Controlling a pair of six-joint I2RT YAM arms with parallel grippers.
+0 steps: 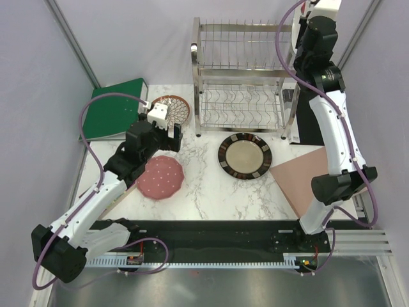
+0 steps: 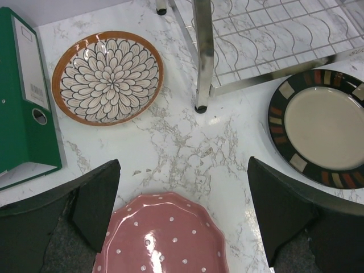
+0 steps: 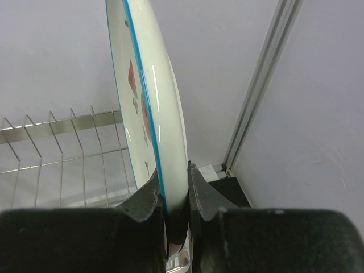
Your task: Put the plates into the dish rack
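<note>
Four plates are in view, and one two-tier steel dish rack stands at the back of the marble tabletop. Three plates lie flat on the tabletop. The brown-and-white petal plate is beside the one green binder. The dark-rimmed plate with a beige centre is just in front of the rack, and the pink dotted plate lies nearer the arms. The left fingers stand wide apart and empty, hovering over the pink plate's far edge. The fourth, a white plate with red markings and a thin blue rim line, is upright on edge with the right fingers clamped on its rim, raised beside the rack's upper right corner
</note>
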